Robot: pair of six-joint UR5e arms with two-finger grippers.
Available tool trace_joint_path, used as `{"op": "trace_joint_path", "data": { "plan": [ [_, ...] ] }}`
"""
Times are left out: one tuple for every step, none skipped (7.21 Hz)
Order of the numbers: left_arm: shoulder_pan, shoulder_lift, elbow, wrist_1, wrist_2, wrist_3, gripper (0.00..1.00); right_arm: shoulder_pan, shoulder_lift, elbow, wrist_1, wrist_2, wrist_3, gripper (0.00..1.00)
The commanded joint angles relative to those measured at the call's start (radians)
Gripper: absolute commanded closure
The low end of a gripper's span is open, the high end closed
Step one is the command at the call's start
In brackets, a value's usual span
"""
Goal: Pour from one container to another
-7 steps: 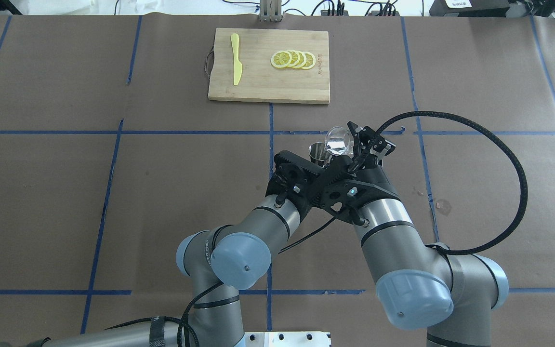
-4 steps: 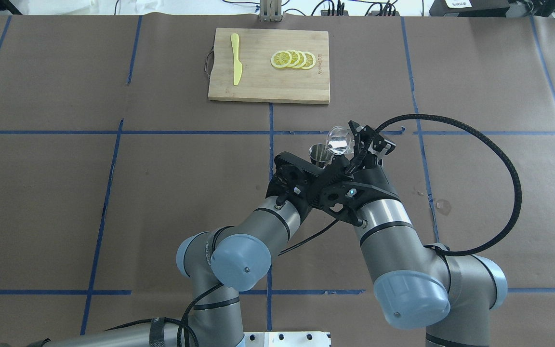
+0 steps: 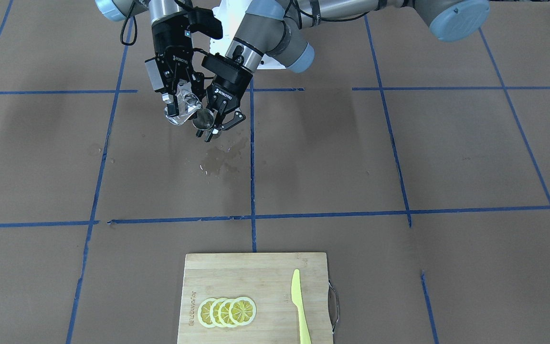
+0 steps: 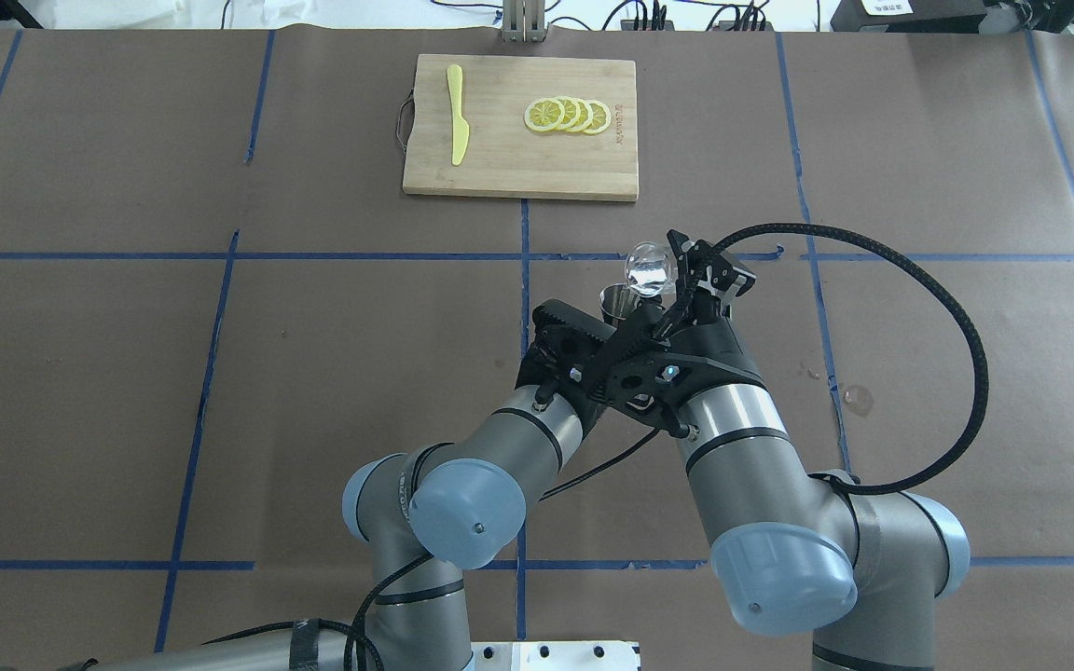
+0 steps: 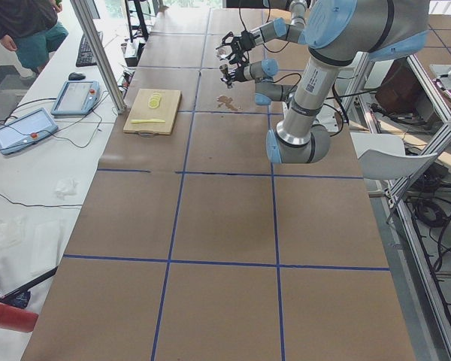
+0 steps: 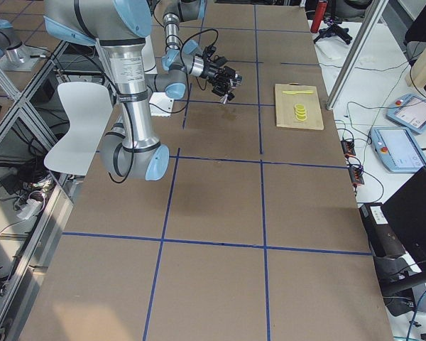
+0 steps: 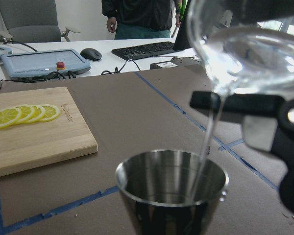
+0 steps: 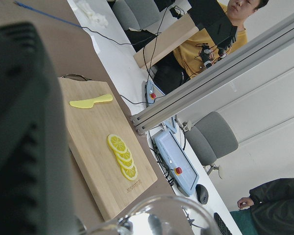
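Cup pinched by right gripper, jigger by left gripper; stream should be kept centred, tilt slow.

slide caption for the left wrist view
Tilted clear glass cup pours a thin stream into the shiny steel jigger below; yellow lemon slices on a bamboo cutting board behind.

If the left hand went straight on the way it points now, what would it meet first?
Likely the table, past the jigger it holds; the right hand with the cup sits close beside that line, depth unclear.
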Motion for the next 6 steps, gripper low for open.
{"op": "trace_joint_path", "data": {
  "plan": [
    [0.001,-0.001,0.0,0.0,0.0,0.0,1.0,0.0,0.003,-0.003,0.0,-0.011,-0.009,1.0],
    [0.001,-0.001,0.0,0.0,0.002,0.0,1.0,0.001,0.003,-0.003,0.0,-0.011,-0.015,1.0],
    [0.003,-0.001,0.0,0.0,0.002,-0.002,1.0,0.001,0.003,-0.003,0.0,-0.013,-0.032,1.0],
    [0.004,-0.001,0.002,0.0,0.002,-0.011,1.0,0.001,0.003,-0.005,0.0,-0.019,-0.035,1.0],
    [0.006,-0.001,0.0,0.002,0.002,-0.012,1.0,0.003,0.003,-0.005,0.0,-0.021,-0.058,1.0],
    [0.007,-0.001,0.0,0.0,0.002,-0.012,1.0,0.003,0.003,-0.005,0.0,-0.027,-0.068,1.0]
  ]
}}
